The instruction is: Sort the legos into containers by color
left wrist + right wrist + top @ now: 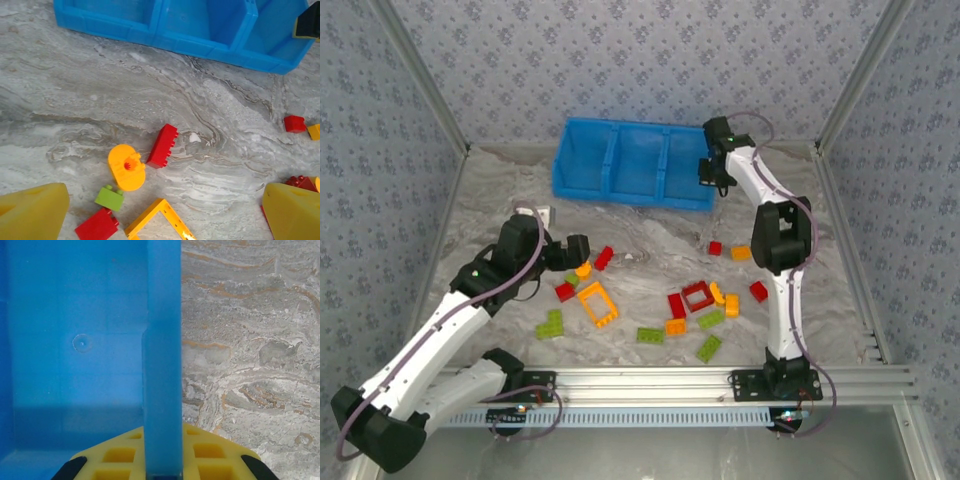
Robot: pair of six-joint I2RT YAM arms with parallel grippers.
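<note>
Jaws on my left arm are wide, with nothing in them. They hang over the left bunch of bricks on the bench. Right jaws are narrow and pinch the right wall of the bin, one finger inside and one outside. The bin sits at the far side. The bricks are spread over the near middle of the bench, well apart from it.

I think the right arm is there to move the bin, and the left arm does the picking. Under my left jaws I see an orange round piece. A red brick lies on its right, its near corner touching or almost touching. A small green brick is just beside the near edge.

The red brick looks like the best pick. I should turn so my fingers close across its short way. Then I come straight down over its far half, away from the round piece. I squeeze slowly, so the brick does not tip or slide.
</note>
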